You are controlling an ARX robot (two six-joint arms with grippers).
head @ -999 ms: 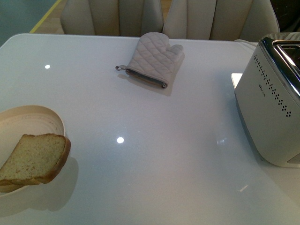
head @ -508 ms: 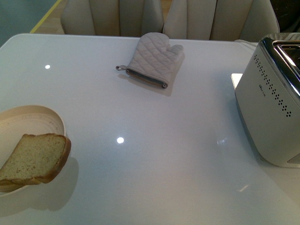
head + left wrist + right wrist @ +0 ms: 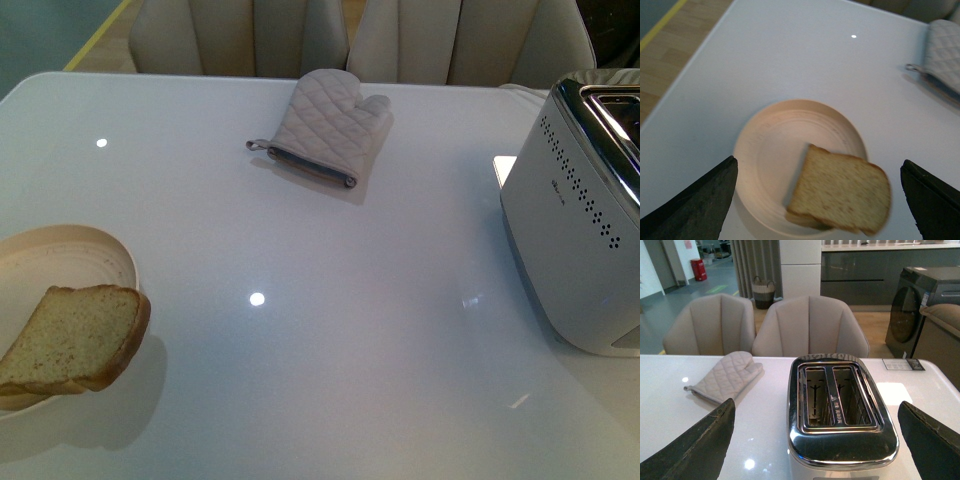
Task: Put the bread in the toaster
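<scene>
The bread (image 3: 72, 338) is a tan slice with a brown crust, lying across the near edge of a round cream plate (image 3: 70, 252) at the table's left. In the left wrist view the bread (image 3: 842, 190) sits between my wide-open dark fingers (image 3: 695, 205), and the left gripper (image 3: 820, 200) hovers above it. The white toaster (image 3: 575, 230) stands at the right edge of the table. Its chrome top and two empty slots (image 3: 837, 397) show in the right wrist view, where my right gripper (image 3: 817, 445) is open above it. Neither arm shows in the front view.
A quilted grey oven mitt (image 3: 328, 125) lies at the back middle of the white table (image 3: 330, 300). Two beige chairs (image 3: 350, 35) stand behind the table. The table's left edge and wooden floor (image 3: 665, 60) are close to the plate (image 3: 785, 135).
</scene>
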